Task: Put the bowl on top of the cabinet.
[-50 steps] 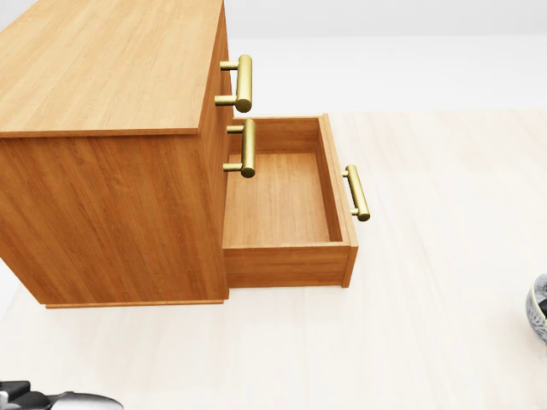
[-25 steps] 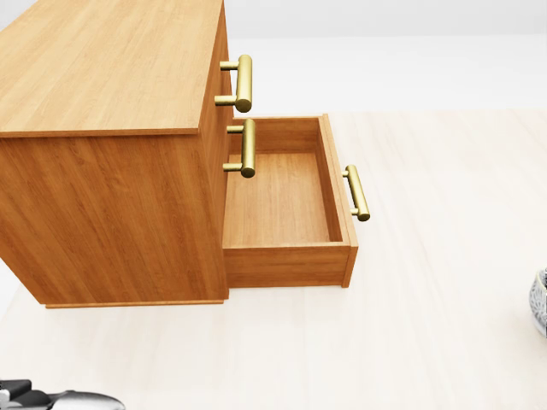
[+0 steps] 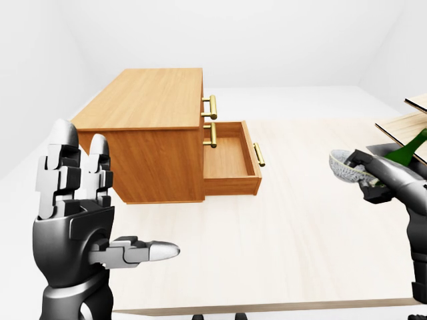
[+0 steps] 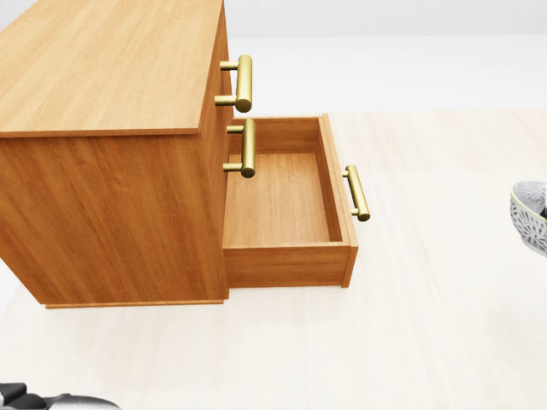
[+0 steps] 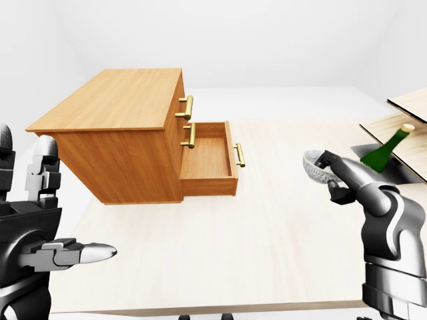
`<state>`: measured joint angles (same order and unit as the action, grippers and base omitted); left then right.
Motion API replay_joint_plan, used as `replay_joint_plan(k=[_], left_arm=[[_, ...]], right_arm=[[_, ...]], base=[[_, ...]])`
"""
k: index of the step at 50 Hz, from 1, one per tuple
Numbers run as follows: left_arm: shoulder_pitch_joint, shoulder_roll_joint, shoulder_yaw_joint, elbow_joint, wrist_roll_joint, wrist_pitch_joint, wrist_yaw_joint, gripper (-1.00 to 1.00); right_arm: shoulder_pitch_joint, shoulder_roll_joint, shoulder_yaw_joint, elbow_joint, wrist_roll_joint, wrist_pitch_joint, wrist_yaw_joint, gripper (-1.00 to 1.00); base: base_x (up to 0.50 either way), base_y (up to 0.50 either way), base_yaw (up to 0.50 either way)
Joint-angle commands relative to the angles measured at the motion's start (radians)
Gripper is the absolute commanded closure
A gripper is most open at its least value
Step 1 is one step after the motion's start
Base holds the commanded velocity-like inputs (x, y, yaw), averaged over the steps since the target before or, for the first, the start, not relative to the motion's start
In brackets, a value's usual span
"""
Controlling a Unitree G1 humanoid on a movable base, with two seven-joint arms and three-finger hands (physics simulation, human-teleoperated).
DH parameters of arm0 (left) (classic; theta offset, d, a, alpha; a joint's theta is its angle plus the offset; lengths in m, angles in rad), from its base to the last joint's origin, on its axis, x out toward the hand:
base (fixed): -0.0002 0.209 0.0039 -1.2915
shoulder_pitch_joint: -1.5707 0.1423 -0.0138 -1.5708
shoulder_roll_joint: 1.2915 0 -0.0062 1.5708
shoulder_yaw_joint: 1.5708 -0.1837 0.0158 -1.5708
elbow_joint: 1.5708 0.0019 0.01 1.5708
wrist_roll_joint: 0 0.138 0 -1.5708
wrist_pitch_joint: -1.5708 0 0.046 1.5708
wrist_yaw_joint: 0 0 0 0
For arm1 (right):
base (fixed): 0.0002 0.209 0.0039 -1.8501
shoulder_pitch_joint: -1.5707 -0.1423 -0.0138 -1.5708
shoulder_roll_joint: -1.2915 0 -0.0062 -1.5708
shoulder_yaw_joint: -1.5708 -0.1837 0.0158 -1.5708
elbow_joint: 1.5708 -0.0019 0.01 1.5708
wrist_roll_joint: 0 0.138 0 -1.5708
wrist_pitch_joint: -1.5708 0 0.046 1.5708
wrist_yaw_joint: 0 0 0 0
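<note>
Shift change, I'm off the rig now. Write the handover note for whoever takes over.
Right hand: shut on the bowl, which it holds above the table at the right of the eye views.
Left hand: open, holding nothing, raised at lower left.
Cabinet: at left on the table, one drawer pulled open.
Done: bowl grasped and lifted.
Left: carry it leftward, set it on the cabinet top, let go.

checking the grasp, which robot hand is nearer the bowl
Right. The right robot hand grips the bowl at its rim; the left robot hand is raised open, far left in the left-eye view.
</note>
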<state>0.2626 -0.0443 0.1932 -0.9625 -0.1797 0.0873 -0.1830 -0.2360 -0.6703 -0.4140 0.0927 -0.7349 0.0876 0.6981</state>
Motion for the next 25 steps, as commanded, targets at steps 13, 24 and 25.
replay_joint_plan(k=[13,24,25], left_arm=[[0.0,-0.001,0.003,-0.003,-0.003,0.0,0.0,-1.0],[-0.003,-0.001,0.013,-0.011,-0.012,0.0,-0.003,-1.0],[-0.005,0.0,0.015,-0.011,-0.013,0.0,-0.003,-1.0]], right_arm=[[-0.057,0.136,0.043,-0.634,-0.369,0.0,0.0,1.0],[-0.13,0.146,0.138,-0.855,-0.479,0.0,0.0,1.0],[-0.137,0.133,0.155,-0.86,-0.474,0.0,0.0,1.0]], base=[[0.0,0.0,0.0],[0.0,0.0,0.0],[0.0,0.0,0.0]])
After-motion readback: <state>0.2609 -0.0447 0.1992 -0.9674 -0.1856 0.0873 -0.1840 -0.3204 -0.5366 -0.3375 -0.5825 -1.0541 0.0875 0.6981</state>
